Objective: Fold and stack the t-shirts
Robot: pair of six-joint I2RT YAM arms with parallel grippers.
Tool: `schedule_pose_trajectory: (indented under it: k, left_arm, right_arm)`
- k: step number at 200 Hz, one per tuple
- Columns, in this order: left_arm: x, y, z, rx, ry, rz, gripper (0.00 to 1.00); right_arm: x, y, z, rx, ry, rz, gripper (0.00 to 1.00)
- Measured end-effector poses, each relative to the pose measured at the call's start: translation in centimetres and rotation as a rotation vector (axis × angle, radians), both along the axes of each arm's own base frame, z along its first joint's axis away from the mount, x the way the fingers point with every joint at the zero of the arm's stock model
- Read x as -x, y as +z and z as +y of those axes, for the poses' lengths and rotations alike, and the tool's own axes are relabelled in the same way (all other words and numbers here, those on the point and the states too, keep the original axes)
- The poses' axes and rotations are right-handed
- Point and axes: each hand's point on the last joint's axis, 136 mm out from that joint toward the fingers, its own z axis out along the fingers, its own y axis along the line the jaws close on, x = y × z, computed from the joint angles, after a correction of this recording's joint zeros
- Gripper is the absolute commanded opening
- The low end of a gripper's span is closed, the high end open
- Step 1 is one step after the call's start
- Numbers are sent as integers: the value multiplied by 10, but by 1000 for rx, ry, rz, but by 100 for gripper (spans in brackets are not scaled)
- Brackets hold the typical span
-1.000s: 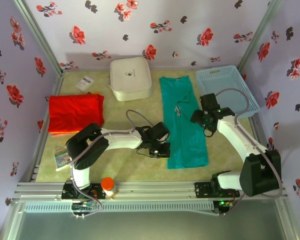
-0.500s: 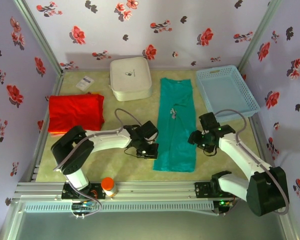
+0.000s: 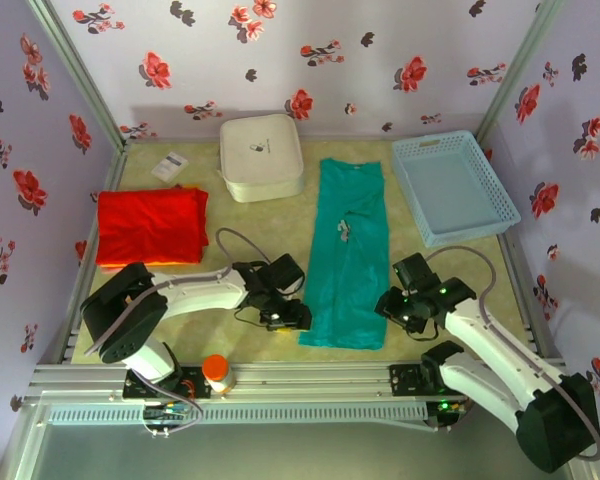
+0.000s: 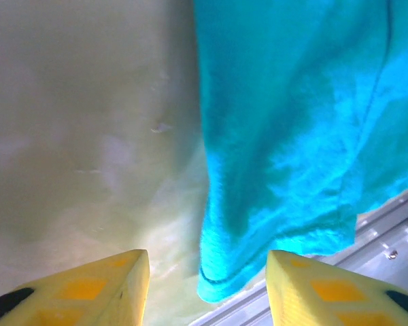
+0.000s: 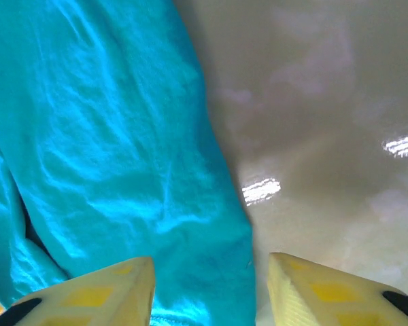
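The teal-green t-shirt (image 3: 348,255) lies as a long narrow strip down the middle of the table, its small white print (image 3: 342,231) facing up. The red t-shirt (image 3: 151,227) lies folded at the left. My left gripper (image 3: 286,316) sits at the teal shirt's near left corner. In the left wrist view its jaws (image 4: 207,285) stand open with that corner (image 4: 221,272) loose between them. My right gripper (image 3: 393,306) is at the shirt's near right edge, open, with the teal edge (image 5: 190,265) under the gap between its fingers (image 5: 211,292).
A white rounded box (image 3: 261,156) stands at the back. A light-blue basket (image 3: 454,185) fills the back right. An orange-capped bottle (image 3: 216,372) stands by the left arm's base. The metal rail (image 3: 310,378) runs along the near edge, close to the shirt's hem.
Both arms drew back toward the near edge, and the teal shirt's lower end slid left with them. The left gripper opened and let go of the corner. The right jaws narrowed.
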Motion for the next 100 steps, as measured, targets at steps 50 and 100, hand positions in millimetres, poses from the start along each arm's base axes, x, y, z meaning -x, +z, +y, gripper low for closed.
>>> schedule_pose_trajectory:
  k: [50,100]
  left_arm:
    - [15,-4,-10,37,1,22,44]
    - [14,-7,-13,47,24,29,33]
  right_arm:
    - [25,-18,5,-9,8,82,43]
    - [36,-25,12,-15,25,109,44]
